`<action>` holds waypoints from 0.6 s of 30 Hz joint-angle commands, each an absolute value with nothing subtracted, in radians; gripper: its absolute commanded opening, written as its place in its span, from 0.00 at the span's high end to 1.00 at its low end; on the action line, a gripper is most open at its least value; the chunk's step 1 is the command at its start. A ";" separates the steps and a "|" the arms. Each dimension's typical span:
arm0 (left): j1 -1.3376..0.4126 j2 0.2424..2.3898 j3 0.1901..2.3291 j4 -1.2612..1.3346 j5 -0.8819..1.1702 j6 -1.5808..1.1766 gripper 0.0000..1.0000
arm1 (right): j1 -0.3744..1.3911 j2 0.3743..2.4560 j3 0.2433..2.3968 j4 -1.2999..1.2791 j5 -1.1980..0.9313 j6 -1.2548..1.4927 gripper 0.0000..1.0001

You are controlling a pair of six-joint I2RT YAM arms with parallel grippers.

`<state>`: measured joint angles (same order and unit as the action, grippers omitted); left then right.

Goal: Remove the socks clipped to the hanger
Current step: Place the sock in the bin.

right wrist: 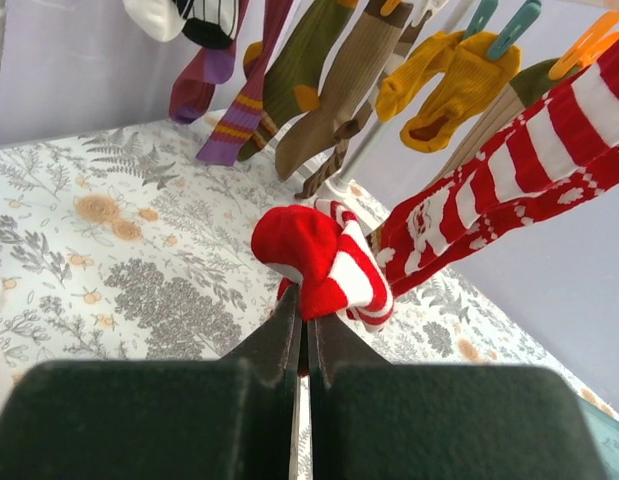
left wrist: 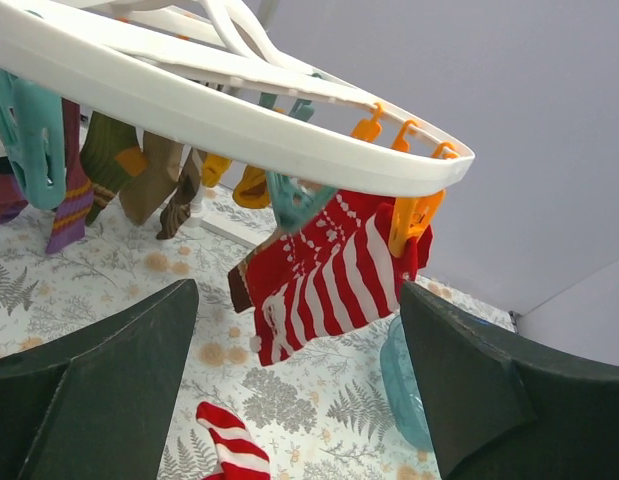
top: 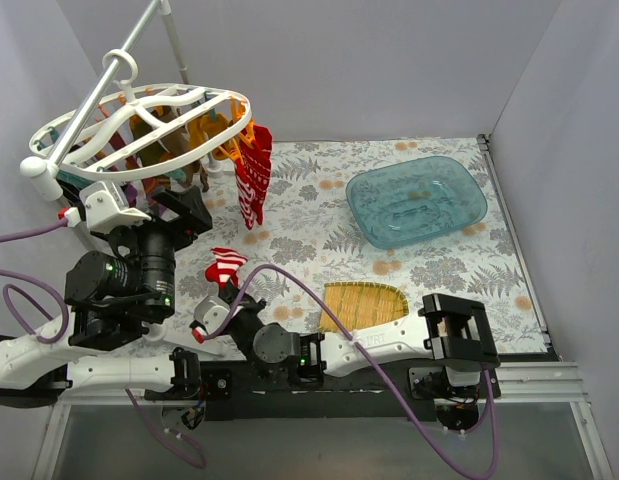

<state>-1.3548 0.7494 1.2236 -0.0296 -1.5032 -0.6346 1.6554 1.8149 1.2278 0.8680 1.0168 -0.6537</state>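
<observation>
The white oval hanger (top: 81, 168) (left wrist: 239, 115) hangs at the far left with socks clipped under it. A red-and-white patterned sock (top: 254, 175) (left wrist: 324, 270) (right wrist: 519, 190) dangles from orange clips at its right end. Purple (right wrist: 224, 90), olive (right wrist: 299, 70), brown (right wrist: 344, 90) and orange socks (right wrist: 449, 85) hang farther back. My left gripper (top: 184, 212) (left wrist: 299, 300) is open just below the frame, empty, facing the patterned sock. My right gripper (top: 227, 288) (right wrist: 307, 315) is shut on a loose red-and-white striped sock (top: 226, 265) (right wrist: 324, 260) (left wrist: 229, 440) well above the table.
A teal dish (top: 417, 200) stands at the back right on the leaf-patterned cloth. A yellow woven mat (top: 361, 303) lies near the front middle. The stand's pole (top: 174, 40) rises behind the hanger. Grey walls close in the left, back and right.
</observation>
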 commanded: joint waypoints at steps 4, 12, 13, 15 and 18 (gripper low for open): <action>-1.417 0.822 1.220 -0.034 -1.539 -0.540 0.16 | 1.628 1.680 1.203 0.678 0.977 -0.414 0.99; -1.470 0.867 1.154 -0.011 -1.542 -0.545 0.13 | 1.589 1.577 1.154 0.468 0.939 -0.226 0.99; -1.473 0.873 1.143 -0.008 -1.542 -0.548 0.12 | 1.585 1.565 1.144 0.428 0.933 -0.204 0.99; -1.479 0.880 1.134 -0.006 -1.536 -0.566 0.12 | 1.569 1.524 1.131 0.385 0.914 -0.135 0.99; -1.488 0.893 1.109 -0.008 -1.531 -0.590 0.11 | 1.545 1.464 1.094 0.305 0.888 -0.042 0.99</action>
<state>-1.4727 0.8932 1.1328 -0.0177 -1.5024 -0.5659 1.5719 1.5692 1.1252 0.4103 0.9215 -0.2131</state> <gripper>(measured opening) 0.884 0.033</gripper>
